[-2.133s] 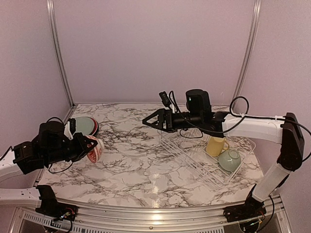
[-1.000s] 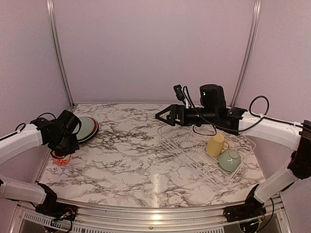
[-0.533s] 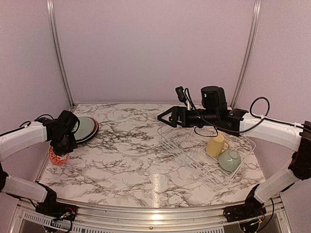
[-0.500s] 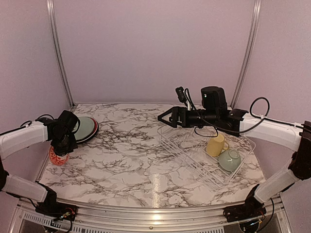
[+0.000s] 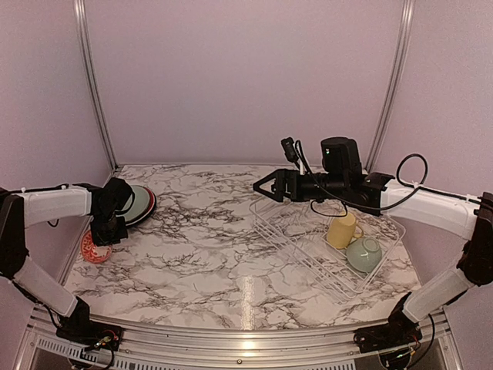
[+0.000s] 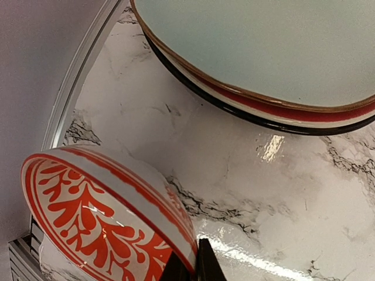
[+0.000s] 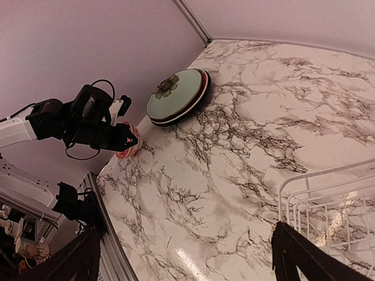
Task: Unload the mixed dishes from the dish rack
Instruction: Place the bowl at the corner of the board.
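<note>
The patterned bowl (image 6: 99,228) is cut off by the left wrist view's bottom edge. Under the pale green plate (image 6: 263,47), the red-rimmed plate (image 6: 281,108) and black-rimmed plate (image 6: 293,128) are only seen as rims. Over in the right wrist view, the dish rack (image 7: 331,205) gets cropped.

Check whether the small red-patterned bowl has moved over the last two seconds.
Yes. The small white-and-red patterned bowl went left, from the near-right of the plate stack to its near-left.

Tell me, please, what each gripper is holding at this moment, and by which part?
The left gripper is shut on the small white-and-red patterned bowl, pinching its rim. The right gripper is open and holds nothing.
</note>
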### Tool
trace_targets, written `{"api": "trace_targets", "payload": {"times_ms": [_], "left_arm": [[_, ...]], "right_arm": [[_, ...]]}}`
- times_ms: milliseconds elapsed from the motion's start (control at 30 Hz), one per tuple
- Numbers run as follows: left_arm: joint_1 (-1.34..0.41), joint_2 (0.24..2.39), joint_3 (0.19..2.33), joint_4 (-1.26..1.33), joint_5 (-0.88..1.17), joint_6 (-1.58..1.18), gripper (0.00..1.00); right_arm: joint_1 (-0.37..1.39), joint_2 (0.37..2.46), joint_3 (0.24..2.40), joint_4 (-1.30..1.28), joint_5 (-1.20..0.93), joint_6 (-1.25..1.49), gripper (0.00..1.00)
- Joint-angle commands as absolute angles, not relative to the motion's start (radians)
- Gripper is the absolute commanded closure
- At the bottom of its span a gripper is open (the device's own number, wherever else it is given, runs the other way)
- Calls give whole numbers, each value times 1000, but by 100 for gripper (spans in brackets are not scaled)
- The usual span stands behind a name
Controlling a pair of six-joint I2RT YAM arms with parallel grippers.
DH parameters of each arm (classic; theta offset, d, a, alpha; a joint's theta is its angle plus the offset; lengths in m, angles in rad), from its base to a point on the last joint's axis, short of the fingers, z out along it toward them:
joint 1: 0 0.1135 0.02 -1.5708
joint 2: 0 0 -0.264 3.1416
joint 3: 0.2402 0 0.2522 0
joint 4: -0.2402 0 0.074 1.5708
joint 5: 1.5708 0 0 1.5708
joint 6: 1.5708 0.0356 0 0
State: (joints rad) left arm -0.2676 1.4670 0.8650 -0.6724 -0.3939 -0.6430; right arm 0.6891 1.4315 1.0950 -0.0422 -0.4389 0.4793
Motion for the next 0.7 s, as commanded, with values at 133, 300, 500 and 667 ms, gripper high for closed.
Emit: {"api": "trace_targets", "payload": {"times_ms": [133,300,500,667], "left_arm": [[-253,1534,890,-651,-387,-612,100],[-253,1536,891,-650,-381,-603,90],[-253,1520,887,-652,-369,-599,81],[-253,1518,892,-660,-368,-588,77]], "right_arm": [[670,1433,1132,-52,-447,451,1],[666,1430,1131,-52,-442,451,2],[665,1430,1132,-57,-442,447,2],[666,1426,1124,-49,-436,452,1]]}}
